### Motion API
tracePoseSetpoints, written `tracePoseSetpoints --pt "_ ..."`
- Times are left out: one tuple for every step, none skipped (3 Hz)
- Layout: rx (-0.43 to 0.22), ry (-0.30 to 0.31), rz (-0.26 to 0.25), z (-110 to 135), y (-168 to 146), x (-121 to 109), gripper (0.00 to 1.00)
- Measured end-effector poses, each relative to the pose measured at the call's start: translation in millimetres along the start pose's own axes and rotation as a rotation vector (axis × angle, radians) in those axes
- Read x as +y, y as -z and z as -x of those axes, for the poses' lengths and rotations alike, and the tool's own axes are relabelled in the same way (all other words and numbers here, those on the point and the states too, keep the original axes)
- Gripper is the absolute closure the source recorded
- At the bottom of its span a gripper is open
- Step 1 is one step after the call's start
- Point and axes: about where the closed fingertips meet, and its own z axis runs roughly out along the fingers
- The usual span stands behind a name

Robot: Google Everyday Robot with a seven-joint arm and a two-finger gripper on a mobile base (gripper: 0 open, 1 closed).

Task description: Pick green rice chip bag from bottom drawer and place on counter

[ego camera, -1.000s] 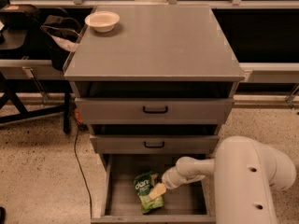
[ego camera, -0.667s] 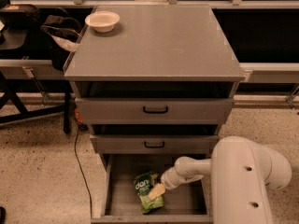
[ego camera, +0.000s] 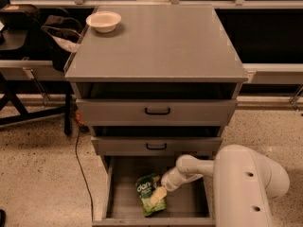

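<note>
The green rice chip bag (ego camera: 147, 193) lies flat on the floor of the open bottom drawer (ego camera: 184, 207), left of its middle. My gripper (ego camera: 158, 196) reaches down into the drawer from the right and sits at the bag's right edge, its tan fingertips over the bag. The white arm runs from the lower right into the drawer. The grey counter (ego camera: 161, 41) is the cabinet top above the two upper drawers.
A white bowl (ego camera: 103, 21) stands on the counter's back left corner. The two upper drawers (ego camera: 157, 111) with black handles sit slightly out. A black cable (ego camera: 79, 160) hangs along the cabinet's left side. Dark bags and a table frame stand at the left.
The arm and gripper have stayed at the bag's right edge; the bag has not moved.
</note>
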Motion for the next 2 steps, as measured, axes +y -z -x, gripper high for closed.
tracePoseSetpoints --pt "0.0 0.0 0.0 0.0 0.0 0.0 0.0" --pt "-0.016 -0.016 0.015 -7.6 -6.9 -1.5 0.0"
